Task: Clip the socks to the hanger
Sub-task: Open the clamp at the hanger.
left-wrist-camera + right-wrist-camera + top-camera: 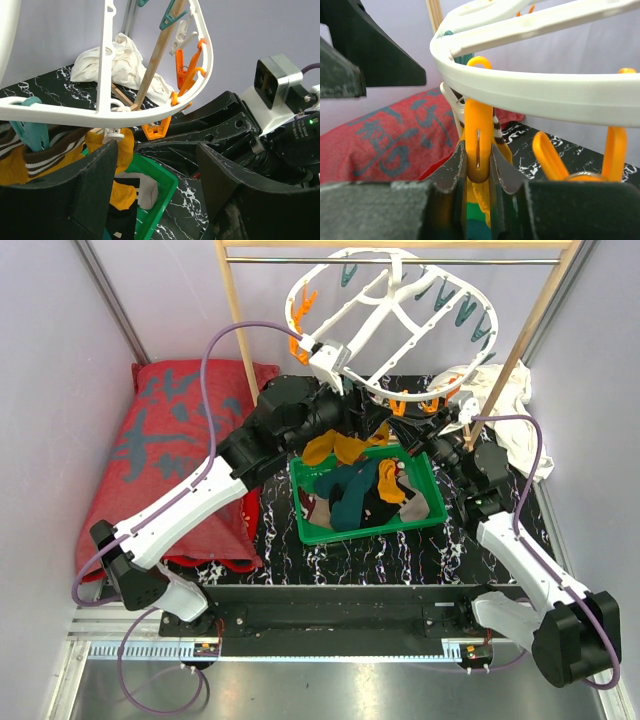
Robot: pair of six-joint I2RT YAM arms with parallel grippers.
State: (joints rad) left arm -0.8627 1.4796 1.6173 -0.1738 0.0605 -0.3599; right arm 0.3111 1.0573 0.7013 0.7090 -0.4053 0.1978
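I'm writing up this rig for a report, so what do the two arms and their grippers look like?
Both the left arm and right arm have glossy white links between bulky black joints. A purple cable runs along each. The left gripper's fingers are matt black wedges; the right gripper's fingers look dark grey and scuffed.

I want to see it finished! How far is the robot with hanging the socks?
One looks done: the mustard sock hangs by its striped cuff from a teal peg on the hanger. In hand: the right tool squeezes an orange peg, and the left tool is open. Left to do: the other socks lie in the green basket.
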